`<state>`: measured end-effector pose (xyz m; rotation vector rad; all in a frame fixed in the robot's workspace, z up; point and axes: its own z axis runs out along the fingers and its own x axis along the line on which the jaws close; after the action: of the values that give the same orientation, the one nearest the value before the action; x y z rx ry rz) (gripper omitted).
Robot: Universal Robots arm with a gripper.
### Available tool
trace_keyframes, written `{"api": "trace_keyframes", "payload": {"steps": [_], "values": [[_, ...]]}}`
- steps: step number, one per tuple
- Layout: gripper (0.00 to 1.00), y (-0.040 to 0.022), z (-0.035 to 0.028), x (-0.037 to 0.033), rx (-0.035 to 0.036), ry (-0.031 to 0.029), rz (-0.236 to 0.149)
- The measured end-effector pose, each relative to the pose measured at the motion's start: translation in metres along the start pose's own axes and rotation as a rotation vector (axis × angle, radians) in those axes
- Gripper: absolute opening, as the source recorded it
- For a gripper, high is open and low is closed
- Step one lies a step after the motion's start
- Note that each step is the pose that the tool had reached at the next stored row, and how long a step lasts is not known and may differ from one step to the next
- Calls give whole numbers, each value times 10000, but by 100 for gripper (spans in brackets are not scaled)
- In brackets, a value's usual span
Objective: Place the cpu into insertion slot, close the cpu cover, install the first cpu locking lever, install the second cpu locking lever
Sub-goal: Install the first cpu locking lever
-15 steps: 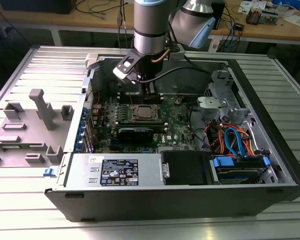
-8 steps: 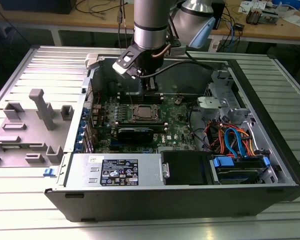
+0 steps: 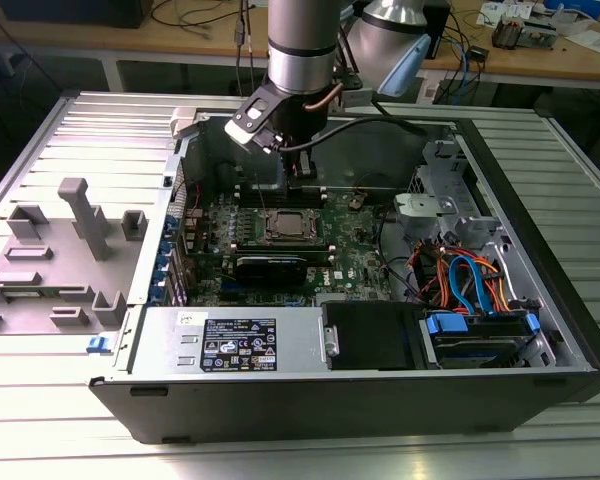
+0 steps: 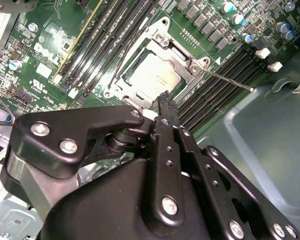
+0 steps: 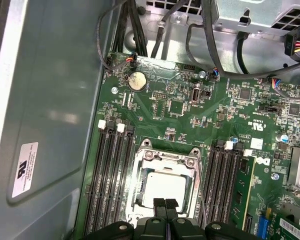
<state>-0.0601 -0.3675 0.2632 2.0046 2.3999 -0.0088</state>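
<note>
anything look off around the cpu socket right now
One thin locking lever juts out from the cpu cover across the memory slots, apparently unlatched. The cpu sits flat in its window; nothing else looks odd.

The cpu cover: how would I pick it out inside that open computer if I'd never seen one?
Find the green motherboard in the open black case. Near its middle, between two banks of long black memory slots, lies the cpu cover. Unlike those slots, it is a thin silver square frame, with a big window showing the dull grey cpu.
</note>
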Motion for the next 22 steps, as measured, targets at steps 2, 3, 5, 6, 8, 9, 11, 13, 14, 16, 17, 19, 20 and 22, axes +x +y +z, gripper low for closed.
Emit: {"api": "trace_keyframes", "payload": {"steps": [2,3,5,6,8,9,11,13,14,16,17,19,20,22], "values": [[11,0,0,0,0,0,-9],[11,0,0,0,0,0,-27],[11,0,0,0,-1,1,-77],[11,0,0,0,-2,1,-106],[11,0,0,0,-5,2,-331],[11,0,0,0,-7,2,-482],[11,0,0,0,-11,4,-785],[11,0,0,0,-16,5,-1084],[11,0,0,0,-18,6,-1247],[11,0,0,0,-23,8,-1577],[11,0,0,0,-27,9,-1832],[11,0,0,0,-34,11,-2337],[11,0,0,0,-38,13,-2582],[11,0,0,0,-46,15,-3080]]}}
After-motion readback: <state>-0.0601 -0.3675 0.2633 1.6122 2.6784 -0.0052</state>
